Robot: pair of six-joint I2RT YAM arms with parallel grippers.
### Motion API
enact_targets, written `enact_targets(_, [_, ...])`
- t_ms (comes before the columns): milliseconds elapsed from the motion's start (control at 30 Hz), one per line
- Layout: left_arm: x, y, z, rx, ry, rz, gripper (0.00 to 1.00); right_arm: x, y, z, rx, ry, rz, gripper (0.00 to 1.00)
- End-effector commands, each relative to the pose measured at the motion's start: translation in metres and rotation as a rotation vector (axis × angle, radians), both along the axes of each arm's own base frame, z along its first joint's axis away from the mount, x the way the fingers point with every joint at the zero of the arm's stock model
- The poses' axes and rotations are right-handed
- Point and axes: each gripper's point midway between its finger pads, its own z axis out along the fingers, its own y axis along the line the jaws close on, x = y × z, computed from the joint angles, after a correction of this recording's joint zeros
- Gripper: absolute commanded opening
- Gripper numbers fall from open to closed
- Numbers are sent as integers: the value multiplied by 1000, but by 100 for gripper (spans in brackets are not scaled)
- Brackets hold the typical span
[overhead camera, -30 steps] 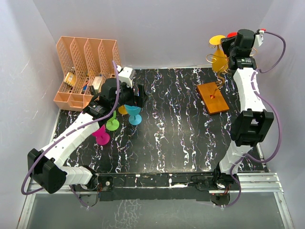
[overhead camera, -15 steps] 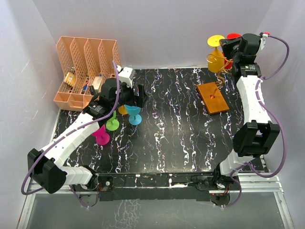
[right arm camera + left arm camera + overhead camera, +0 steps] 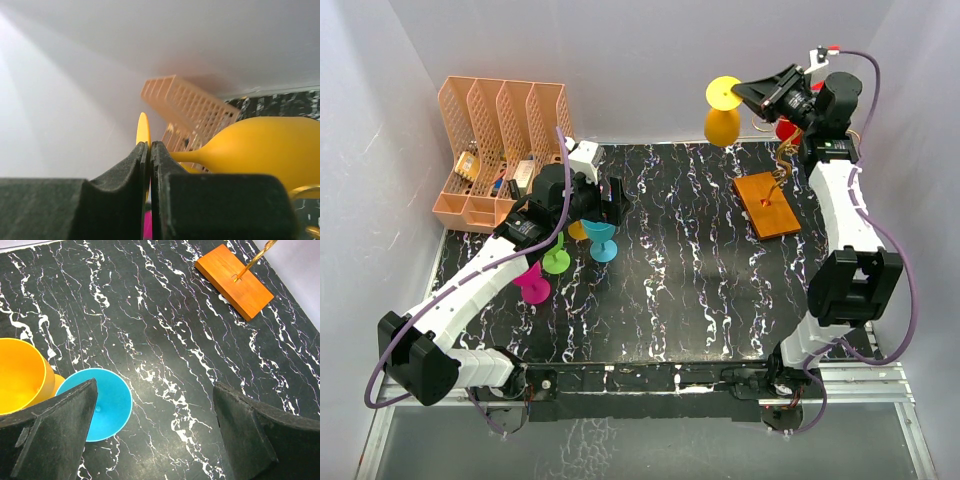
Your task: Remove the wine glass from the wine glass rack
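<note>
Removal stage, nearly complete. Right gripper (image 3: 744,93), jaws pinched nearly shut on the thin disc foot of the yellow wine glass (image 3: 722,124), holds it in the air to the left of the wine glass rack (image 3: 768,204) and apart from its wire arms. The glass hangs foot uppermost, bowl below, above the far edge of the table (image 3: 670,290). Lifting off therefore appears done; what is left, by judgement, is to carry the glass down and set it on the table. A red glass (image 3: 786,128) sits among the rack's curls.

Left gripper (image 3: 154,386) hangs with jaws spread wide and holding nothing, over a cluster of glasses at the table's left — a teal glass (image 3: 102,402) directly beneath it, a green glass (image 3: 556,261) and a pink glass (image 3: 533,283) just beside.

Materials: the glasses look like opaque, smooth plastic, with rounded bowls, slim stems and flat round feet. The rack is thin gold wire rising from a flat, orange-brown rectangular slab — wood-like in finish. The table is black with white marble veining. A peach file organizer (image 3: 490,150), slotted and latticed, stands at the far left.
</note>
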Motion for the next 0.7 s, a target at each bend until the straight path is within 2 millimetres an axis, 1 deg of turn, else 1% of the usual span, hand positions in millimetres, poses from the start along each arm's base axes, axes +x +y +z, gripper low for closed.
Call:
enact_targets(0, [0,1,14,-25,-34,-1,97,-67,51,50,-81,-263,303,8])
enact_targets(100, [0,1,14,-28,-36,2,97,-103,67,55,-95,-333,342,8])
enact_targets(167, [1,2,12,-27,-38,7,97,-131,84,51,-97,-373,386,8])
enact_targets(200, [2,4,13,-24,-43,16,97,-144,89,50,-94,-385,394,8])
enact_targets(267, [3,9,14,-16,-58,39,97,-168,97,44,-88,-404,415,8])
enact_targets(300, [3,12,17,-18,-77,50,97,-180,101,34,-88,-400,429,8])
enact_targets(367, [3,17,21,-24,-108,71,97,-201,101,25,-86,-409,419,8])
enact_targets(400, [1,19,26,-36,-136,78,97,-207,98,19,-79,-408,394,8])
enact_targets(433, [1,23,28,-37,-155,90,97,-217,95,18,-73,-420,368,8])
enact_targets(500, [2,31,31,-44,-194,122,97,-231,89,8,-65,-422,318,8])
enact_targets(533, [1,34,33,-47,-212,135,97,-242,84,9,-58,-442,286,8])
enact_targets(600, [-2,40,36,-73,-225,162,97,-251,78,-3,-47,-425,241,8])
enact_targets(667, [-10,43,40,-133,-213,183,97,-260,73,-13,-37,-414,207,8])
